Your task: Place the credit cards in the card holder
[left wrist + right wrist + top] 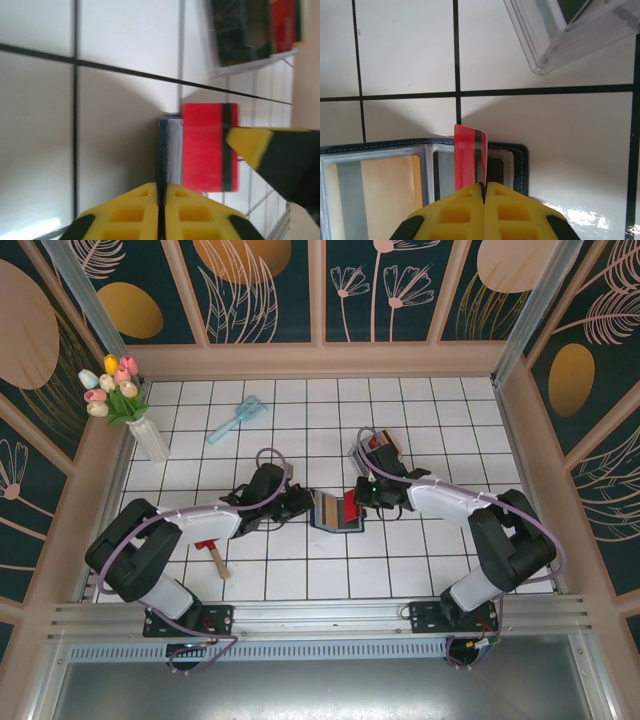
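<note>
The card holder (pixel 333 511) lies open on the white tile table (pixel 300 580), about mid table, btwn the 2 grippers. Outside it is dark blue, w/ light stitches along the rim. Inside it has see-thru pockets in rows. A tan-gold card (pixel 390 187) sits flat in one pocket on the left half, w/ a grey strip next to it. The right half looks darker inside.

The L gripper (pixel 161 192) is pinched tight on the left side of the holder. Its yellow fingers press together, and the thin blue edge of the holder comes out from btwn them.

The R gripper (pixel 483 192) is squeezed tight on a red card (pixel 469 155). This card is bright red w/ a black stripe down its length. It stands on its thin edge over the right half of the holder, and its far end reaches the holder's back rim. Can't tell if it is in a pocket or just above one.

A clear rack (pixel 381 452) stands just behind the R gripper, near the holder but not touching it. In it stand dark cards (pixel 240 30) and a second red card (pixel 285 25).

Far left at the back is a vase of tulips (pixel 125 405). A light blue brush (pixel 237 421) lies near it. A red tool w/ a wood handle (pixel 207 546) lies by the L arm.
</note>
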Available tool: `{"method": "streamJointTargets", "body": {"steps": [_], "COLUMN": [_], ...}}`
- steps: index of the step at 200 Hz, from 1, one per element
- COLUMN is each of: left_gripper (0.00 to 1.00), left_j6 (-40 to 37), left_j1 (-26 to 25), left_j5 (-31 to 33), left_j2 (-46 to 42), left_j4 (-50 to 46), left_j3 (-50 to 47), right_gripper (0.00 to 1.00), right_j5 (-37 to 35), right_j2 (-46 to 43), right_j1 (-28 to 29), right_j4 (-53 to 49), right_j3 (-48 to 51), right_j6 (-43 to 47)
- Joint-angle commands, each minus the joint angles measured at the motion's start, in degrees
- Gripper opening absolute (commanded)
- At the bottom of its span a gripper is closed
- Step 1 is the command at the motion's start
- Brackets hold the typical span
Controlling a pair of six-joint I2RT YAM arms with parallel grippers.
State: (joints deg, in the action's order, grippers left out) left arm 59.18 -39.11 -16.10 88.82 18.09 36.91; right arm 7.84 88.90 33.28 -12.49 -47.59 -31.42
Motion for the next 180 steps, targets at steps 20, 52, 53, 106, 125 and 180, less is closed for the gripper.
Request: {"method": "streamJointTargets", "body": {"steps": [20,52,53,106,125,180], "left_gripper": [0.03,0.0,0.0,0.0,0.0,0.0], "left_j6": [0.0,0.0,0.0,1.3,1.9,3.4], "left_j1": [-0.1,-0.1,-0.1,-0.2,-0.1,-0.2], "left_j5": [-3.7,-5.5,-5.4,-4.5,-4.9,-4.7], "left_j2": [1.0,3.3,3.3,3.2,3.2,2.3], "left_j4": [5.3,4.8,4.7,6.0,7.0,8.6], "left_j3": [-0.3,1.0,1.0,0.6,0.4,-0.7], "right_gripper": [0.0,0.0,0.0,0.0,0.0,0.0], "right_j5": [-1.2,-0.9,-0.9,-3.3,-6.9,-19.2], "right_j2": [0.8,-0.7,-0.8,-8.8,-9.7,-8.3], "right_j1": [0.4,0.5,0.5,2.5,6.2,15.1], "right_j4": [-3.2,-4.0,-4.1,-1.8,0.0,2.1], "right_j3": [-1.9,-3.4,-3.4,-4.7,-4.5,-5.7], "right_j6": [1.5,1.2,1.2,-1.3,-3.9,-11.0]}}
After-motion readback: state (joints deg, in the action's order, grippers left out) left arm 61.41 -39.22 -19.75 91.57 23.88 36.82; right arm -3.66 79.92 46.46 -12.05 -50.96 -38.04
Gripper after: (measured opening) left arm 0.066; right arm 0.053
